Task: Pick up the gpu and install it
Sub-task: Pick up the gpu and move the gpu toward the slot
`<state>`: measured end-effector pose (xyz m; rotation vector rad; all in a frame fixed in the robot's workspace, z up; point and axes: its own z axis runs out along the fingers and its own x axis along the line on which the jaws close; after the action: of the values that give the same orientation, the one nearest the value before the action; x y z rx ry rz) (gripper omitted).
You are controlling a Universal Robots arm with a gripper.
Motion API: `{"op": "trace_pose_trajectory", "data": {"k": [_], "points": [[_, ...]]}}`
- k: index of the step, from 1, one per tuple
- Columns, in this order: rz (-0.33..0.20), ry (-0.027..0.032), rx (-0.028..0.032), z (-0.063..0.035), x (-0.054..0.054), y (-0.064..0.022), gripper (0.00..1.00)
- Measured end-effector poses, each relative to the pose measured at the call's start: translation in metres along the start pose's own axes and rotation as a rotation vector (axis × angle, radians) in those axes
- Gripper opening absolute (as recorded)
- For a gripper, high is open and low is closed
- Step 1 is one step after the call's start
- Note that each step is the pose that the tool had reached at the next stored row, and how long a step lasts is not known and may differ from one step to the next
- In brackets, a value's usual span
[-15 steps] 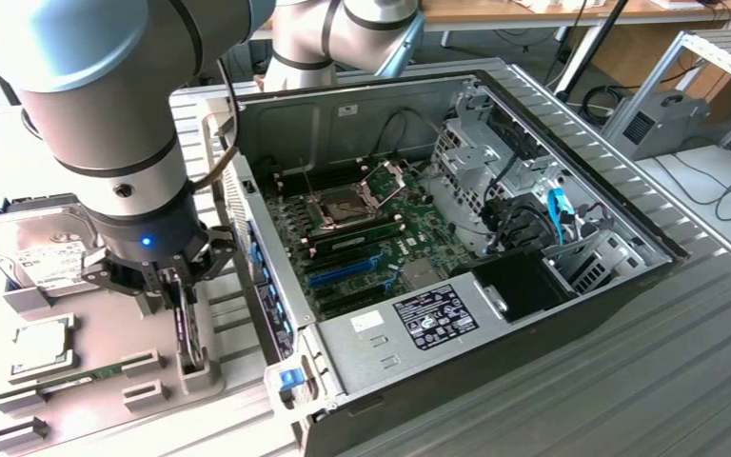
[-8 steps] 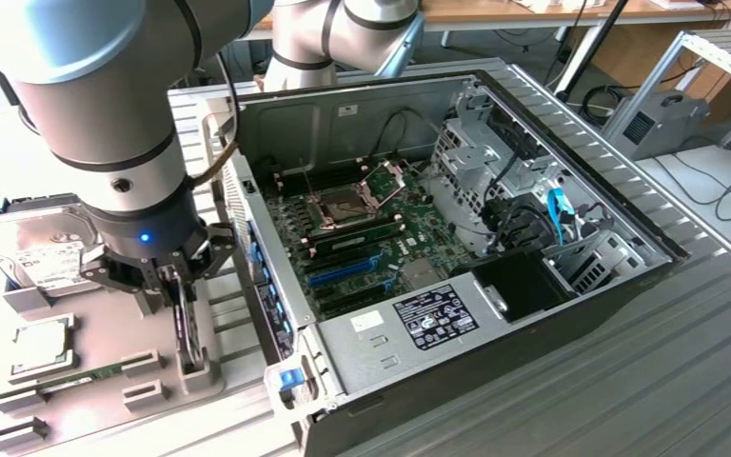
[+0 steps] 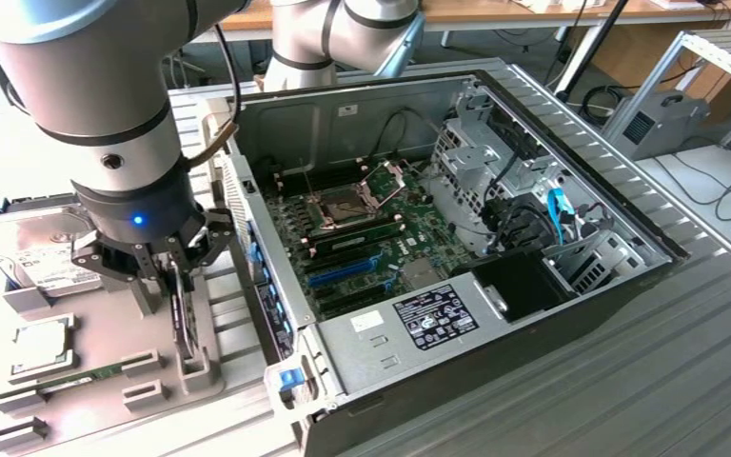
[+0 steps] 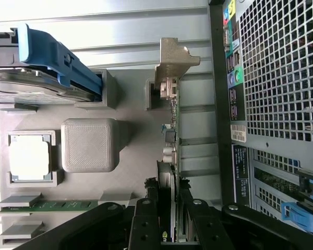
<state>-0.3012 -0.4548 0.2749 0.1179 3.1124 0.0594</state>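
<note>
Tool (image 4: 171, 183) tight on gpu (image 4: 173, 136), bracket (image 4: 172, 57) free

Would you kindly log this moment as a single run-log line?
phase: pick | gripper: shut on gpu | gpu: on edge in grey tray slot, beside computer case | install: not yet done

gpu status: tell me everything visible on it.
The gpu is a thin green circuit card with a silver metal end bracket, standing on edge in a grey slotted holder beside the open PC case. The gripper is shut on its upper edge, one finger on each face.
</note>
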Motion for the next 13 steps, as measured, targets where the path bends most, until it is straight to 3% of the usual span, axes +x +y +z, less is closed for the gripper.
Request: {"op": "trace_pose_trajectory", "data": {"k": [13], "points": [[0.000, 0.0000, 0.0000, -0.0050, -0.0001, 0.0002, 0.26]]}}
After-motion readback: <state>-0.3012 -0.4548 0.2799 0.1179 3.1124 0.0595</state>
